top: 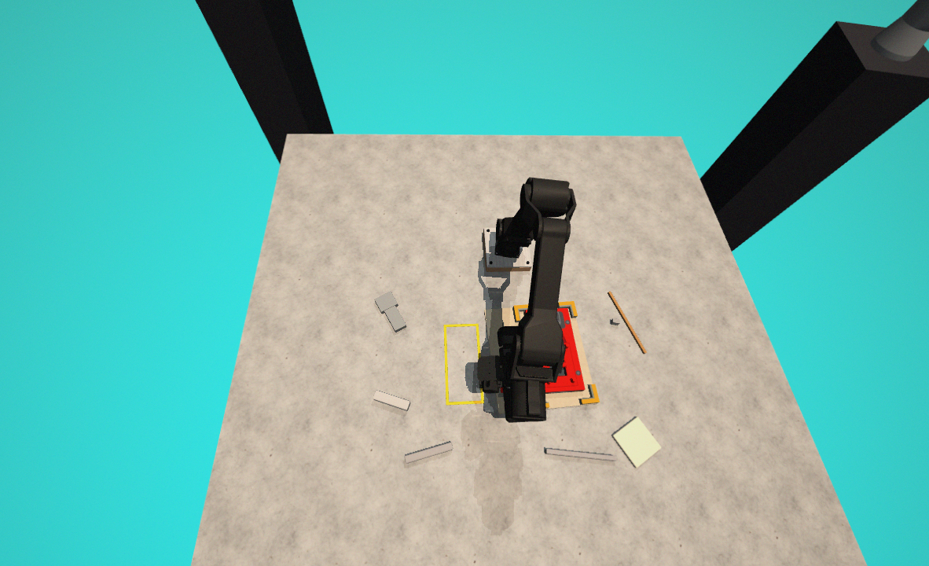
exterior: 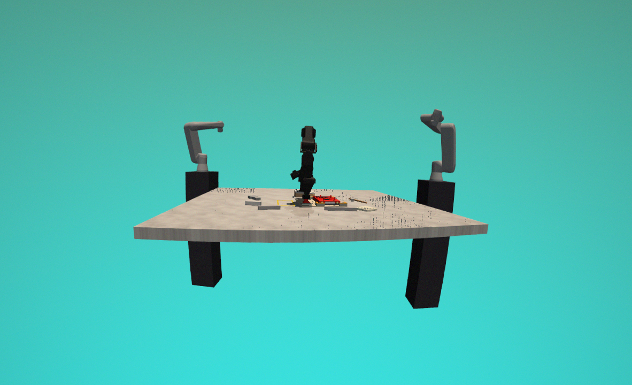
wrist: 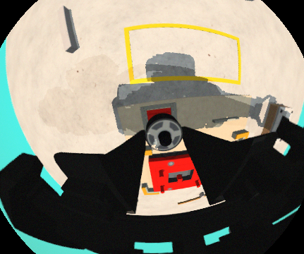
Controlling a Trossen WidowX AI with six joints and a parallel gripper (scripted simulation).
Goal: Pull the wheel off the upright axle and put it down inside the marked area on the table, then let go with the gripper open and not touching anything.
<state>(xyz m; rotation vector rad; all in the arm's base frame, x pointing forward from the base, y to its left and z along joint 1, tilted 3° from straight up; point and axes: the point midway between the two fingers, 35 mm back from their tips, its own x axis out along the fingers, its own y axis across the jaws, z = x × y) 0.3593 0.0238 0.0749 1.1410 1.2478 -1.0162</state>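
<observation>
The wheel [wrist: 175, 135], a dark-rimmed wheel with grey spokes and a dark hub, is between my fingertips in the wrist view. My gripper [wrist: 163, 132] [exterior: 306, 197] is shut on it. The wheel is above its small red base [wrist: 159, 112], which has a grey frame. The axle is hidden, and I cannot tell how far up it the wheel sits. In the top view the arm hides the wheel and the fingers. The marked area is a yellow rectangle [top: 445, 364] [wrist: 166, 25] on the table beside the base, with part of the arm's shadow in it.
A red casing [top: 575, 351] [wrist: 180, 163] lies beside the wheel's base, between orange corner brackets [top: 592, 395]. An orange stick [top: 626, 322] and a pale yellow block [top: 637, 442] lie to the right. Grey bars [top: 427, 451] [top: 578, 453] lie in front, and a T-shaped grey piece [top: 386, 303] at left.
</observation>
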